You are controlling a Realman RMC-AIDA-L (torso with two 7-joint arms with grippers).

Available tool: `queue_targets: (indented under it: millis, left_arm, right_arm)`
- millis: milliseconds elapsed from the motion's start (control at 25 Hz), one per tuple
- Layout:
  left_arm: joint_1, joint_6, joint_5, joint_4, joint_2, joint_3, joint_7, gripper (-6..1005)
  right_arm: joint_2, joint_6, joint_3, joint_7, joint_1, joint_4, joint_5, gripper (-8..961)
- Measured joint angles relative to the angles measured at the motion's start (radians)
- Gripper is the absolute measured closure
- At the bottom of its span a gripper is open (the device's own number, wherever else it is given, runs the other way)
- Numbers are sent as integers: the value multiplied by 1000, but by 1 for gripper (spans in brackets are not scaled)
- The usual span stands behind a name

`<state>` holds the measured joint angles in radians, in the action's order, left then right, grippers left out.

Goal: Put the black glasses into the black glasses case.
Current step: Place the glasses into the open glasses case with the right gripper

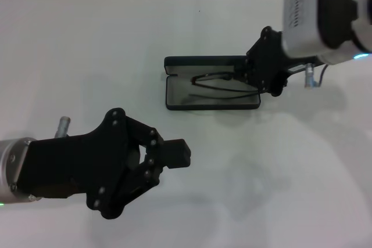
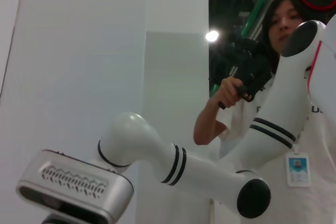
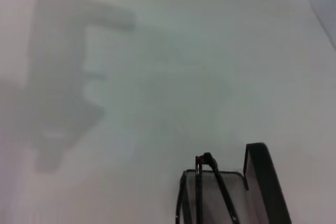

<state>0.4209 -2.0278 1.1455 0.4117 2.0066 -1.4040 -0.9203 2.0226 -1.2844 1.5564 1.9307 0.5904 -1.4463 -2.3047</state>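
Note:
The black glasses case lies open in the middle of the white table, grey lining up, its lid standing at the far side. The black glasses are folded and hang from my right gripper above the tray; they also show in the right wrist view beside the lid. My right gripper is at the case's right end, shut on the glasses' right end. My left gripper hangs shut and empty over the near left of the table, well apart from the case.
The white table runs to a far edge at the top of the head view. The left wrist view looks up at my right arm and a person standing behind it.

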Motion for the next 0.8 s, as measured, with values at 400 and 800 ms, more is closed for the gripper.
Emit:
queue_targets:
  millis: [400,800]
  left_arm:
    - [1,81,1,-28,-6,31,-7,962]
    - [-4,88,1,-31,-6,47,-7,962]
  right_arm:
    - [0,142,82,-38,6,55,-46,892]
    - [2,269,152,-61,10,126,-47,892]
